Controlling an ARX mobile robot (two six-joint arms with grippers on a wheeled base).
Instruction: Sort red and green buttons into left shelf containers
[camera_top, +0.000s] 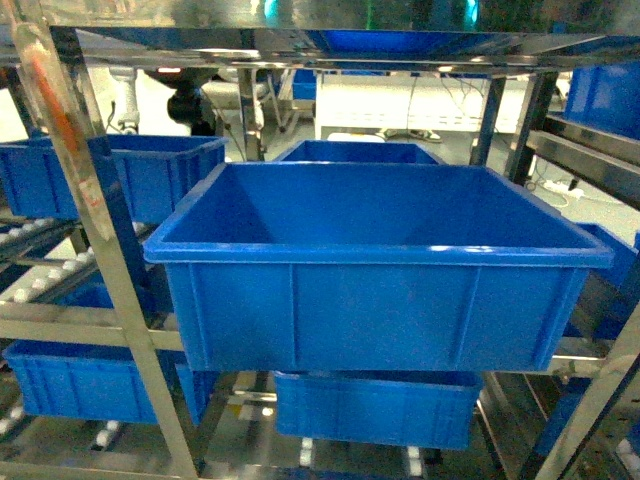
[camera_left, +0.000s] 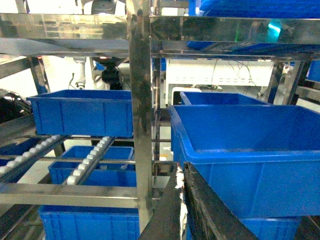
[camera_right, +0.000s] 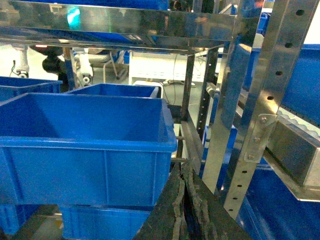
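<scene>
The red and green buttons are out of view in all three views. Large blue containers sit on the steel shelf: one fills the middle of the head view (camera_top: 380, 305), and another stands on the left shelf (camera_top: 150, 175) behind its post (camera_top: 80, 175). In the left wrist view, my left gripper (camera_left: 181, 169) is shut, its dark fingers (camera_left: 215, 215) pressed together just in front of the big container (camera_left: 250, 172) and beside the post (camera_left: 141, 125). My right gripper (camera_right: 184, 169) is shut with nothing in it, at the near right corner of that container (camera_right: 85, 170). Neither gripper shows in the head view.
White roller tracks (camera_left: 90, 157) slope under the left container (camera_left: 82, 115). More blue bins sit on lower levels (camera_top: 375, 410) and behind (camera_top: 360, 152). A perforated upright (camera_right: 265, 100) and a metal rail (camera_right: 292, 150) stand close on the right. A steel rail crosses overhead (camera_top: 330, 45).
</scene>
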